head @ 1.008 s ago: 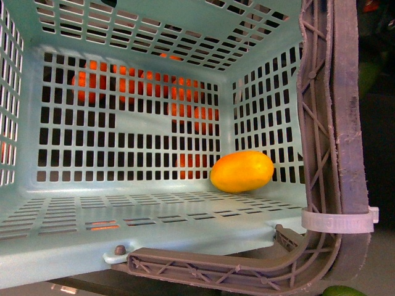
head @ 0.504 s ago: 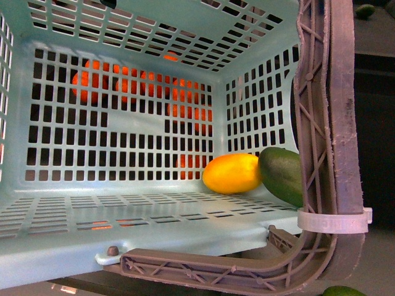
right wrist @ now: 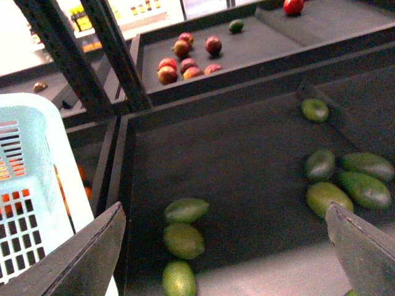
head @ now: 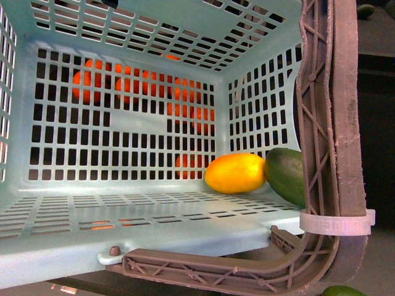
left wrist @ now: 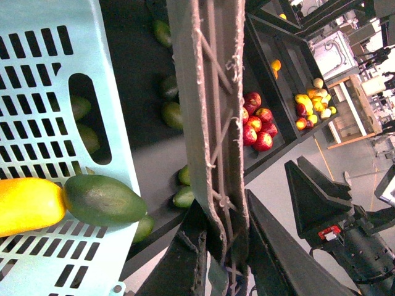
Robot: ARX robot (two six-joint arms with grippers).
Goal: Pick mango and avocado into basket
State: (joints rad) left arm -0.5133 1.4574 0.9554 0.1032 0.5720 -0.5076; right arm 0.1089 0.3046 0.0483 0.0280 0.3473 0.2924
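Note:
The aqua basket (head: pixel 123 228) fills the front view, tipped so I look into it. Inside, at its lower right corner, the yellow-orange mango (head: pixel 236 173) lies against the dark green avocado (head: pixel 286 174). The left wrist view shows the same pair, mango (left wrist: pixel 28 205) and avocado (left wrist: pixel 103 200), touching on the slotted wall of the basket (left wrist: pixel 43 92). My left gripper (left wrist: pixel 223 246) is shut on the basket's brown-grey handle (left wrist: pixel 213 111). My right gripper (right wrist: pixel 228 246) is open with nothing between its fingers, above a dark bin holding loose green fruit, beside the basket (right wrist: pixel 24 185).
Oranges (head: pixel 99 80) show through the basket's slots behind it. Green avocados (right wrist: pixel 185 211) lie scattered in the dark bin (right wrist: pixel 234 160), more at its right (right wrist: pixel 355 185). Red fruit (right wrist: pixel 185 61) sit in a farther tray, and red apples (left wrist: pixel 256 126) in a tray past the handle.
Two seconds ago only the mango lay in the basket. The avocado came in at the right and now rests against the mango, which has shifted slightly.

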